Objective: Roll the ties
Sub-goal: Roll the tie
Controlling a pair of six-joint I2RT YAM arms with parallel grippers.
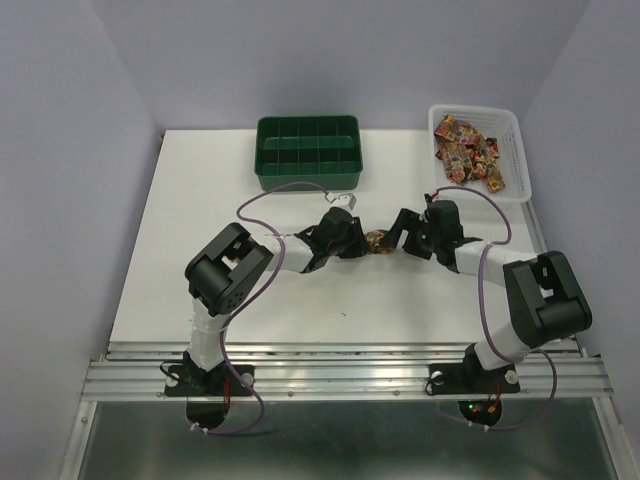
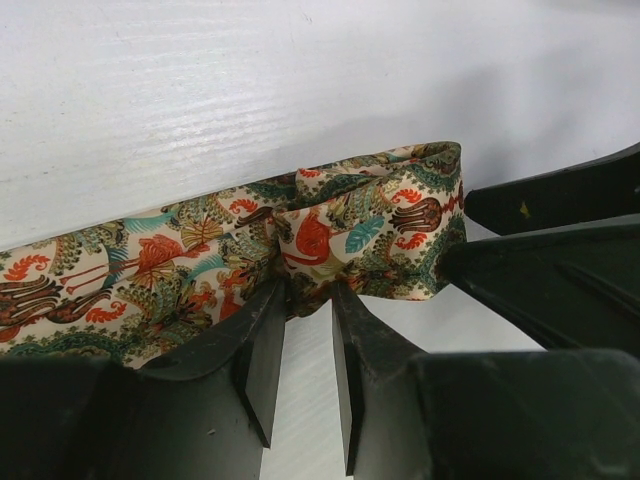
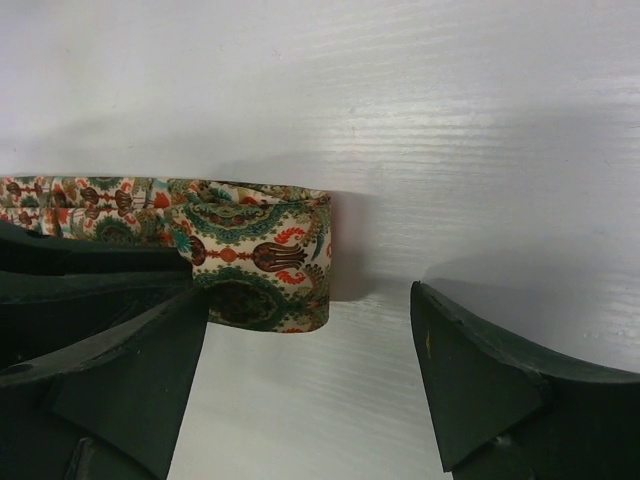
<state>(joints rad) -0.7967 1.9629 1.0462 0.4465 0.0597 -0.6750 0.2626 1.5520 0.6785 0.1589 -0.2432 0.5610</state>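
Your left gripper (image 2: 305, 332) stands partly open, tips against the tie (image 2: 190, 255) lying on the table (image 2: 300, 100); whether it pinches the fold, you cannot tell. Your right gripper (image 3: 310, 372) gapes wide, holding nothing, the tie's looped end just inside its jaws.

The tie (image 2: 330, 230) has a cream ground crowded with red, teal, dark green and brown paisley-like leaves and scrolls. The heaped ties (image 1: 468, 150) are red, gold and brown. The tray (image 1: 305, 180) is dark green, the basket (image 1: 520, 150) and table (image 1: 200, 230) white, and the arms (image 1: 232, 272) black and white with purple cables (image 1: 482, 290).
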